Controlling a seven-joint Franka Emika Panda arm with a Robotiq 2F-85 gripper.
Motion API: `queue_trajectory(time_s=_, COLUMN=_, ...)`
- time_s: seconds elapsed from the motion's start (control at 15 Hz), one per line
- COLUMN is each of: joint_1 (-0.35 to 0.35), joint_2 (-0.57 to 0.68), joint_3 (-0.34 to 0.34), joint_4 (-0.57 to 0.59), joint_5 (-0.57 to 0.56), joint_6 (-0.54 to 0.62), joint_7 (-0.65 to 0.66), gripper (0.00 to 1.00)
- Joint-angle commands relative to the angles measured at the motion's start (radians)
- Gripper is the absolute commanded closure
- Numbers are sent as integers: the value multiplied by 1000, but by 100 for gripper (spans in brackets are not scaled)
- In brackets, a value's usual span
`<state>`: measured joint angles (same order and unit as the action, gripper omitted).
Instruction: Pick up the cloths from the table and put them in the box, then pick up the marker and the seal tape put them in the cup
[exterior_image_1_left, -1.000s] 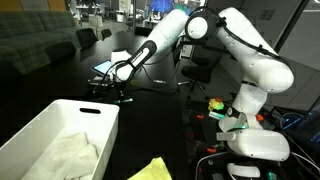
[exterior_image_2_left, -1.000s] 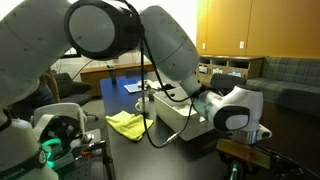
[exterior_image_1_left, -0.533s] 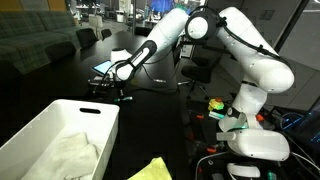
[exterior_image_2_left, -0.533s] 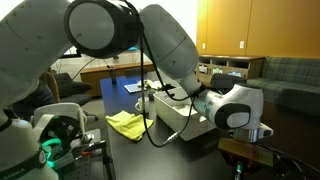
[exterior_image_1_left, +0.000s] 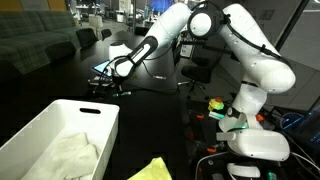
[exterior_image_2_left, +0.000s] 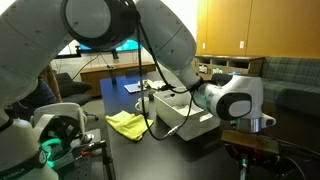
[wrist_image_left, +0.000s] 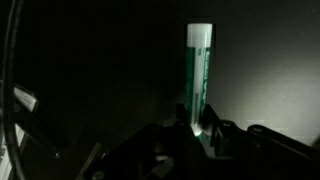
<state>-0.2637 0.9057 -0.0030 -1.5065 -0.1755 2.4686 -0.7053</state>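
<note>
Nearest in an exterior view, the yellow cloth (exterior_image_1_left: 155, 170) lies crumpled at the lower edge of the picture, a thin, soft, bright rag outside the box (exterior_image_1_left: 85, 118). From the opposite side it spreads in loose folds on the dark table (exterior_image_2_left: 120, 140), just beside the box (exterior_image_2_left: 185, 118). The box is a deep white plastic bin with smooth, tall, straight walls and a rounded rim. Inside it the off-white cloth (exterior_image_1_left: 72, 155) sits bunched on the bottom, wrinkled and matt against the glossy plastic. Beyond the box the black table (exterior_image_1_left: 60, 80) runs back, and the glossy white arm (exterior_image_1_left: 165, 35), built of rounded segments, stretches over it from the robot's side. The dark tool (exterior_image_1_left: 103, 82) hangs low over the far part of the table, next to a pale, flat thing whose nature is unclear. In the wrist view the tool (wrist_image_left: 200, 135) is drawn in narrow, its black fingers (wrist_image_left: 228, 133) pinching the near end of the marker (wrist_image_left: 200, 70). The marker is a slim, straight cylinder with a white barrel and a green label, brightly lit against near-black surroundings. Whether it touches the table cannot be told. Farthest back, dark chairs (exterior_image_1_left: 85, 38) stand in the dim room.
</note>
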Motion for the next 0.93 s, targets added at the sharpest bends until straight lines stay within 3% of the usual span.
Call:
queue_trajectory(time_s=0.0, joint_1=36, joint_2=-105, joint_3=-22, joint_4=-98, joint_5=-21, joint_6=10, joint_7=50, gripper=95)
queue_trajectory(time_s=0.6, joint_1=140, joint_2=-366, joint_3=-42, joint_4=-366, joint_5=-100, joint_6=37, joint_7=217, gripper=95)
queue_trajectory(time_s=0.87, joint_1=187, joint_2=-471, joint_3=-19, joint_4=-450, joint_5=-135, joint_6=31, joint_7=277, gripper=95)
